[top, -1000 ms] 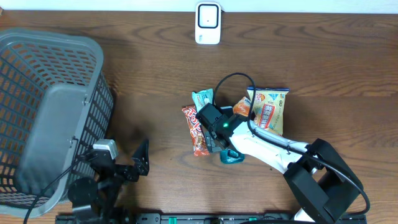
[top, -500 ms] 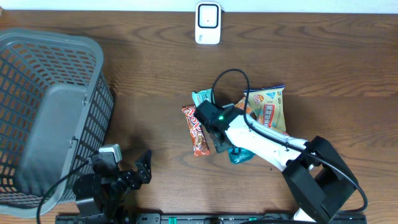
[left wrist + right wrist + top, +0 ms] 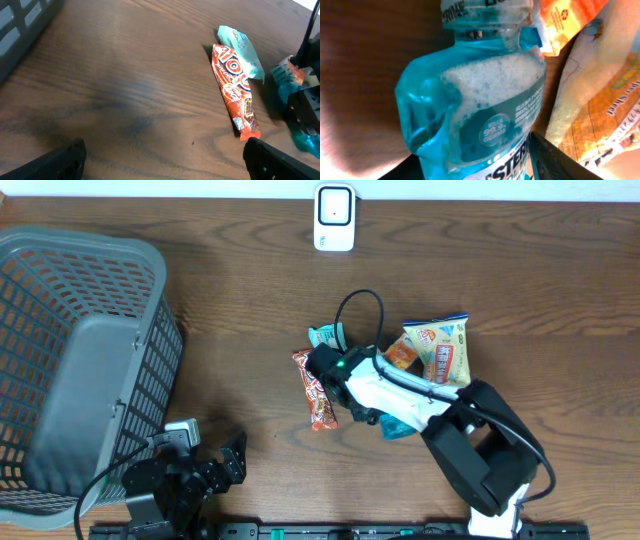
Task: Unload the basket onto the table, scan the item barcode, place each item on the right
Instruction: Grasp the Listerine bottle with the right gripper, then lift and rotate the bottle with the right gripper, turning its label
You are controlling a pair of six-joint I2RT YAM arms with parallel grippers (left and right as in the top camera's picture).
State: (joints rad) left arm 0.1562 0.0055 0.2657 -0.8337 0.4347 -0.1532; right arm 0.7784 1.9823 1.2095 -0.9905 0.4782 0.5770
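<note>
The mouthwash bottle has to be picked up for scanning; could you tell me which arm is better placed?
Right, probably. The right gripper is at the mouthwash bottle, which fills its wrist view; the left gripper sits open by the basket.

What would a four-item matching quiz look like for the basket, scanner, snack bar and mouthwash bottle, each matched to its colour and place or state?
Things:
1. basket
2. scanner
3. snack bar
4. mouthwash bottle

Descriptions:
A. clear blue, foam inside
B. white, top middle of the overhead view
C. grey mesh, on the left side
D. red, lying flat

Pairs: 1-C, 2-B, 3-D, 4-A
</note>
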